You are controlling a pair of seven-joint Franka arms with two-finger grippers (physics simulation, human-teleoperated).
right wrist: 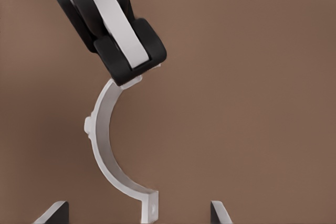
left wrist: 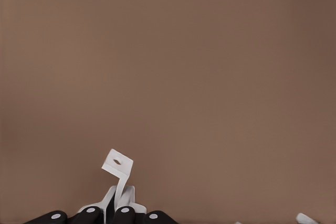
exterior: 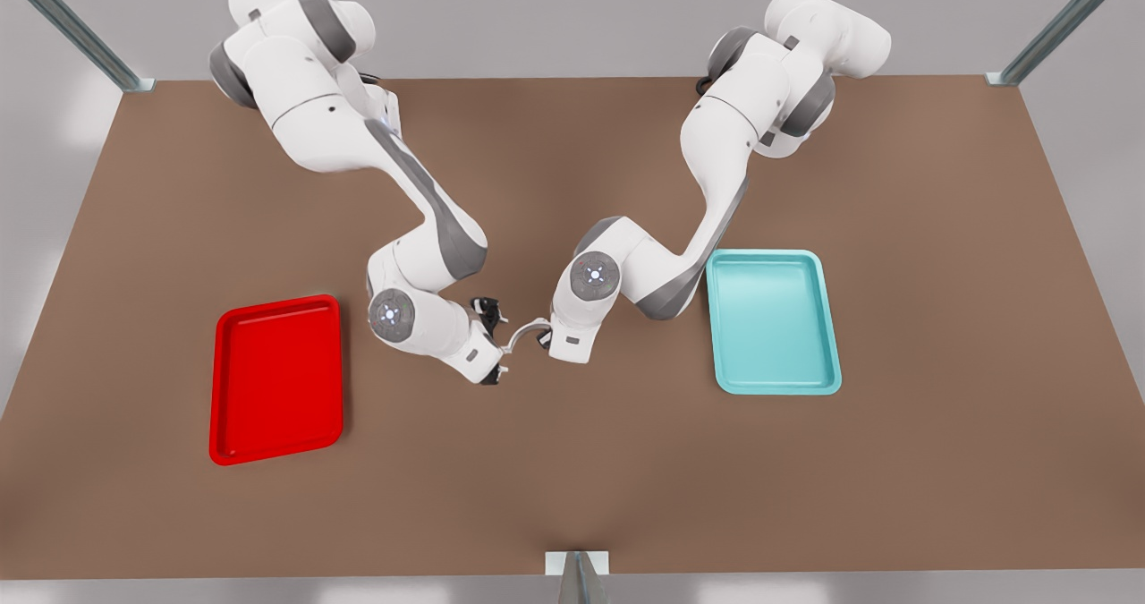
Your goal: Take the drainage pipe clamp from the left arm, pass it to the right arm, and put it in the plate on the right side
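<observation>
A flat, matte brown table carries both trays. The plate, a glossy red shallow rectangle with rounded corners and a raised rim, lies at the front view's left. A teal tray of the same shape lies at the front view's right. Two white jointed arms with grey joint bands reach inward and meet above the bare table between the trays.

The left gripper, on the arm at the front view's right, is closed on one end of the drainage pipe clamp. The right wrist view shows its black fingers pinching that end. The right gripper, on the arm at the front view's left, is open; its two fingertips stand well apart on either side of the clamp's free foot, not touching it.

The clamp is a thin, smooth white half-round strap held off the table. The left wrist view adds the flat outturned foot with its small hole, seen end-on.
</observation>
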